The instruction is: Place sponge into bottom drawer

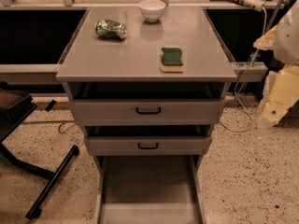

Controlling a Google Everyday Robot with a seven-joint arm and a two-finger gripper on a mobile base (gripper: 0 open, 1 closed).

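The sponge [172,59], yellow with a dark green scrub layer on top, lies flat on the grey cabinet top [131,55], towards its front right. The bottom drawer [149,185] is pulled out towards me under the two upper drawers, and its grey floor is bare. My gripper [275,106] is at the right edge of the view, beside the cabinet and higher than its top, well away from the sponge, with the pale arm above it.
A dented green can [110,29] lies on its side at the top's back left. A white bowl [152,9] stands at the back middle. The top drawer [148,110] and middle drawer [148,145] have black handles. A black chair base [46,181] is at left and a cable [240,106] at right.
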